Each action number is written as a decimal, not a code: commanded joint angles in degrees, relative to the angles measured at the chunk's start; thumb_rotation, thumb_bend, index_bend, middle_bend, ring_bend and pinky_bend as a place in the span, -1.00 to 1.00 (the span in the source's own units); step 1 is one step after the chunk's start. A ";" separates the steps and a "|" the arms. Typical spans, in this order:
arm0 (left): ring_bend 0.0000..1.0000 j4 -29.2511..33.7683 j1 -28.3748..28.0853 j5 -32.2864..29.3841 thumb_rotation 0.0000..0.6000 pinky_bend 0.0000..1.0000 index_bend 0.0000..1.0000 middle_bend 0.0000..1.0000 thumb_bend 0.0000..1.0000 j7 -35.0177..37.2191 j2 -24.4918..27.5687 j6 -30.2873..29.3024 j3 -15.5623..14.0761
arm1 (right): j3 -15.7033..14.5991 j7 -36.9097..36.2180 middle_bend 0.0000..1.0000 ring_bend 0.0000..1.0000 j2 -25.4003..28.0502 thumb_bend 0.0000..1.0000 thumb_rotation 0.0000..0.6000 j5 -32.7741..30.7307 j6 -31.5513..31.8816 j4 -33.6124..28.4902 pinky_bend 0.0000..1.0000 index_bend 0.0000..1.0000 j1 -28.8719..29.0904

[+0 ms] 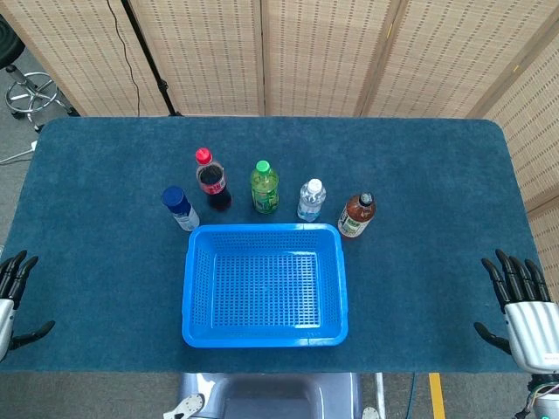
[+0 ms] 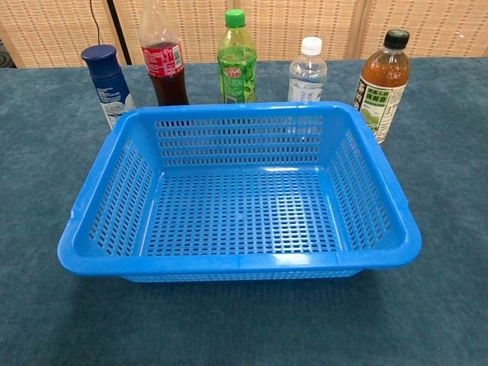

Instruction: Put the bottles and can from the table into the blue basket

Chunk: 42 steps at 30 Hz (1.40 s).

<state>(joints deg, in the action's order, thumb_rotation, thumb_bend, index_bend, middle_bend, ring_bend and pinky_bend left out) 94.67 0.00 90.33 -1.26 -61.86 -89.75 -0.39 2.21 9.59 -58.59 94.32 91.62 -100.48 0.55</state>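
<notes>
Closest thing to the camera is the blue basket point(image 2: 239, 263), sitting empty near the front of the table point(image 1: 437, 262), so nothing's been loaded yet. Right behind its far rim there's a row, all standing upright: a blue can point(image 1: 180, 208) on the left, then the cola bottle point(image 1: 212, 180), the green bottle point(image 1: 265, 186), a small clear water bottle point(image 1: 311, 200) and the brown tea bottle point(image 1: 357, 215) just off the far right corner.

My guess is the bottles are full-ish, so a bit heavy and top-heavy, with smooth plastic that'll slip under a loose hold. I'd wrap around the label band mid-body, not the cap. The can is stiffer and short, so take it around the side.

Both hands are well away from all of it: left hand point(image 1: 16, 297) at the left edge, right hand point(image 1: 522, 305) at the right edge, fingers spread, holding nothing.
</notes>
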 commanded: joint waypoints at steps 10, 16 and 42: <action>-1.00 0.77 -0.18 0.43 1.00 -1.00 -1.00 -1.00 -0.87 0.50 0.54 0.04 -0.06 | 0.85 -5.70 -1.00 -1.00 -0.15 -1.00 1.00 -1.29 -3.10 1.25 -1.00 -1.00 2.22; -1.00 3.71 -0.91 -0.25 1.00 -1.00 -1.00 -1.00 -0.87 1.18 1.92 0.48 0.82 | 2.90 -21.06 -1.00 -1.00 0.38 -1.00 1.00 -1.52 -11.30 5.65 -1.00 -1.00 9.17; -1.00 7.69 -4.83 -7.68 1.00 -1.00 -1.00 -1.00 -0.87 -2.34 2.67 5.38 4.86 | 8.05 -62.12 -1.00 -1.00 -13.69 -1.00 1.00 -5.13 -36.68 25.80 -1.00 -1.00 35.54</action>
<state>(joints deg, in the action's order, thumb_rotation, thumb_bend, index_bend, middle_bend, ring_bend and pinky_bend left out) 102.39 -4.78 82.72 -3.61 -59.21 -84.41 4.41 10.22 -52.20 -71.73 89.57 55.44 -75.13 35.63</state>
